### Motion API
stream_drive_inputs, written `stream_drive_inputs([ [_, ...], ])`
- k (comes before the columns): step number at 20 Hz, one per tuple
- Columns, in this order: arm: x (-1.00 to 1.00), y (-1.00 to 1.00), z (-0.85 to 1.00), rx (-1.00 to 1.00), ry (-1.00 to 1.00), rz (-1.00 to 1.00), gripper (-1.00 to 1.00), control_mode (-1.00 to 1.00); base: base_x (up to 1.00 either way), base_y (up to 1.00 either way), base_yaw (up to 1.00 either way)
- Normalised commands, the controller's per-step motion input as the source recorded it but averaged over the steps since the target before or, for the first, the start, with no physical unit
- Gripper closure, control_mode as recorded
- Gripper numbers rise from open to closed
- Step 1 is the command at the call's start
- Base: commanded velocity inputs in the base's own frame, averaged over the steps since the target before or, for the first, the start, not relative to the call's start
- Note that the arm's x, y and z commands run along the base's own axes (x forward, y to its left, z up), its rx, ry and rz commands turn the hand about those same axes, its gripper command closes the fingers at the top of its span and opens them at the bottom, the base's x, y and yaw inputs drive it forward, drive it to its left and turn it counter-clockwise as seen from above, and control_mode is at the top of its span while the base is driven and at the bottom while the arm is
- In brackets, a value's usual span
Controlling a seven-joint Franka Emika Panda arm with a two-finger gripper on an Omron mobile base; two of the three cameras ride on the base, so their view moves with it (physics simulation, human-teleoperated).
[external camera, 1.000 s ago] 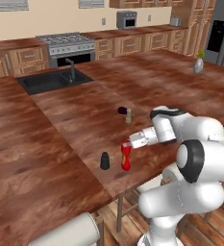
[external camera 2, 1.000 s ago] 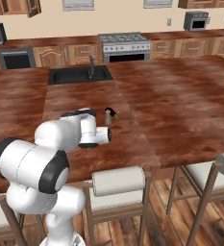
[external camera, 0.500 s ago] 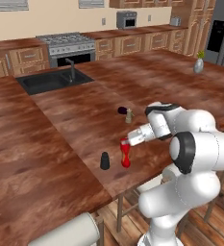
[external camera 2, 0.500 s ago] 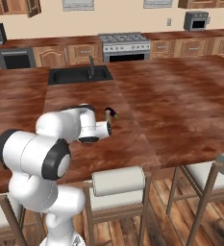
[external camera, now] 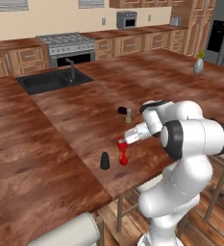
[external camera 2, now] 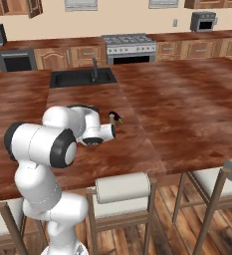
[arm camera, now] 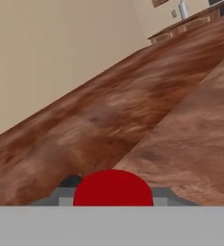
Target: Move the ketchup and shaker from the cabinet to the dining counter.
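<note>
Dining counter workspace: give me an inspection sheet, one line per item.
Surface: dining counter, glossy reddish-brown wood, sink set in it.
Job's things: ketchup upright near the front edge; shaker standing just beside it, apart.
Clutter: small beige bottle; small dark item; vase at the far corner.
Grippers: gripper shut on ketchup, at its cap.
Cables: nothing seen.
Surroundings: stove, microwave, stools along the counter.

In the hand view, the ketchup point(arm camera: 113, 188) is cut off at the bottom, with just its red cap seen between the gripper's fingertips point(arm camera: 60, 197), whose pads are largely hidden. In the right base view, the gripper point(external camera 2: 112, 130) is screened by the arm's own wrist point(external camera 2: 95, 134). The small dark item point(external camera: 123, 110) beyond the gripper is too small to identify.
</note>
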Motion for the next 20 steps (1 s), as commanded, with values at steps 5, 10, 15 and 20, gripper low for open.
stream_drive_inputs([
  [5, 0.25, 0.04, -0.23, 0.00, -0.01, 0.06, 1.00, -1.00, 0.00, 0.00, 0.00],
  [10, 0.13, 0.09, -0.27, 0.00, -0.04, 0.05, 1.00, -1.00, 0.00, 0.00, 0.00],
  [15, 0.03, 0.02, -0.33, 0.00, -0.06, 0.05, 1.00, -1.00, 0.00, 0.00, 0.00],
  [20, -0.27, 0.00, -0.42, 0.00, -0.05, 0.06, 1.00, -1.00, 0.00, 0.00, 0.00],
])
